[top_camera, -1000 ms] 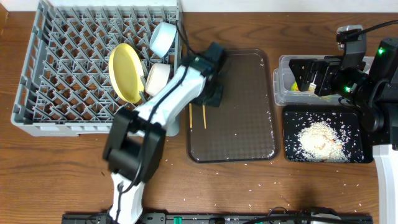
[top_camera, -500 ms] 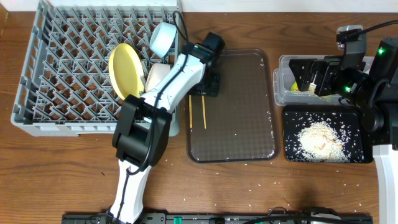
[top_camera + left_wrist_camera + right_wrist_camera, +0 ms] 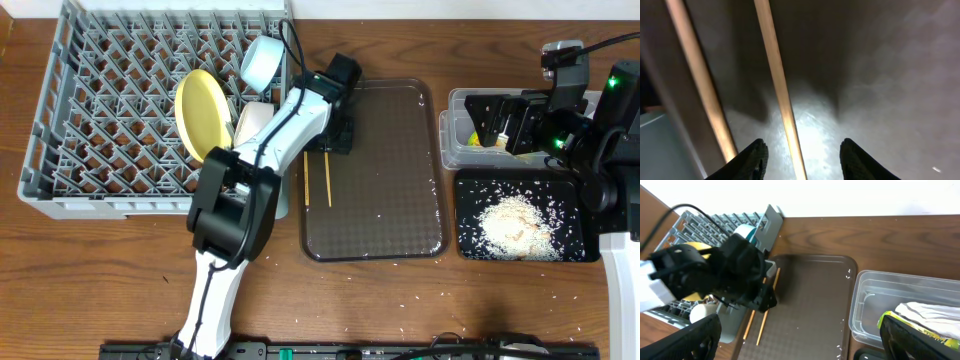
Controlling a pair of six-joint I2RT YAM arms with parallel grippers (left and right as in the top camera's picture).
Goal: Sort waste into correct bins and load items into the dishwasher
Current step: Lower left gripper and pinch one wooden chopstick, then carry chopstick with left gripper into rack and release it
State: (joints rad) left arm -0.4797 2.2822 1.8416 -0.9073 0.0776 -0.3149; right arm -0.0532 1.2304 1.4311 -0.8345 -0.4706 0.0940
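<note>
Two wooden chopsticks (image 3: 327, 180) lie side by side at the left edge of the dark brown tray (image 3: 390, 200). My left gripper (image 3: 803, 145) hovers low over their far ends, open, its fingers astride one chopstick (image 3: 780, 90) without touching it; the other chopstick (image 3: 702, 85) lies just outside the left finger. The grey dish rack (image 3: 110, 120) holds the yellow plate (image 3: 200, 115), the light blue bowl (image 3: 262, 62) and the white bowl (image 3: 252, 125). My right gripper (image 3: 800, 322) hangs wide open and empty above the clear tub (image 3: 875, 305), which holds the white wrapper (image 3: 930, 311) and the packet (image 3: 912, 327).
The black tray (image 3: 470, 245) in front of the tub carries a heap of rice (image 3: 515, 222). Loose rice grains dot the brown tray and the wooden table (image 3: 330, 300) near the front. My left arm (image 3: 270, 150) stretches across the rack's right edge.
My left arm has swung and straightened, and its gripper has shifted slightly back over the chopsticks' far ends. The right arm has not moved.
</note>
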